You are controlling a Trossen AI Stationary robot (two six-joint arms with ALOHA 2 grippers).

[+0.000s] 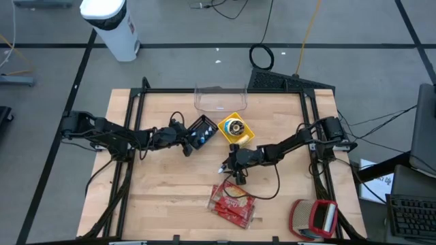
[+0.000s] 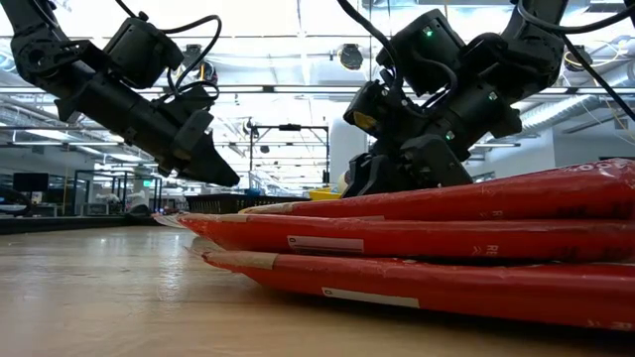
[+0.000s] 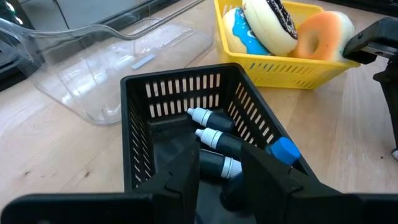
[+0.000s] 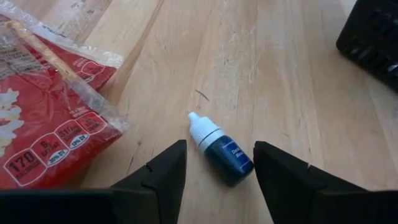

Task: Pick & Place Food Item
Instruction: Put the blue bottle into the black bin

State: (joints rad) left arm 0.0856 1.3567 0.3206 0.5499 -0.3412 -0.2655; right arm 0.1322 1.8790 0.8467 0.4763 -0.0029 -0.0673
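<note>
From above, my right gripper (image 1: 236, 175) hovers mid-table beside the red crinkly snack packets (image 1: 233, 203). My wrist camera shows the jaws apart, straddling a small dark-blue, white-capped dropper bottle (image 4: 221, 150) lying free; light, slick, probably best pinched across its body.

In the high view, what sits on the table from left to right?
Black basket → yellow basket of donuts → red-and-grey item at the right front corner.
</note>
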